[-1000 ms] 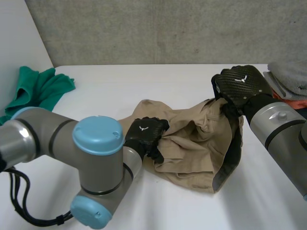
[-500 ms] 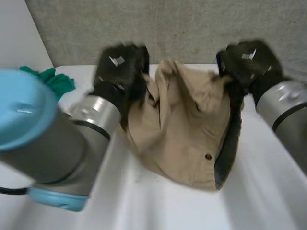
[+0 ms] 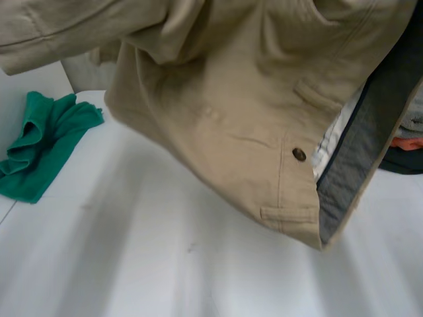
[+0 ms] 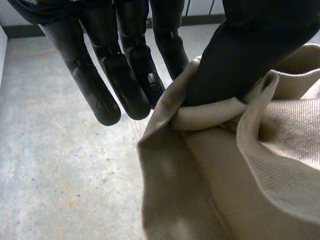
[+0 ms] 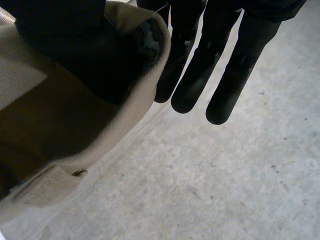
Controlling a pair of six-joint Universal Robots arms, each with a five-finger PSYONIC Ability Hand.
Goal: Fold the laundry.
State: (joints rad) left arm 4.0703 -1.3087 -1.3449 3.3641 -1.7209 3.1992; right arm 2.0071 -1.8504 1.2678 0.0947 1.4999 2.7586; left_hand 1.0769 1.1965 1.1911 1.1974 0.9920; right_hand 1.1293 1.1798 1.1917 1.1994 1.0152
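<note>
left robot hand pinches tan trousers fold, thumb to fingers; right robot hand same on the dark-lined edge. Garment hangs above bench, green cloth lying well apart.

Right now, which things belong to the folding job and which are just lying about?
In the job: tan trousers, held up above the white table; left hand and right hand, each pinching the cloth between thumb and fingers.
Lying about: crumpled green cloth; stacked clothes at the table's right side. Both may be laundry too.
</note>
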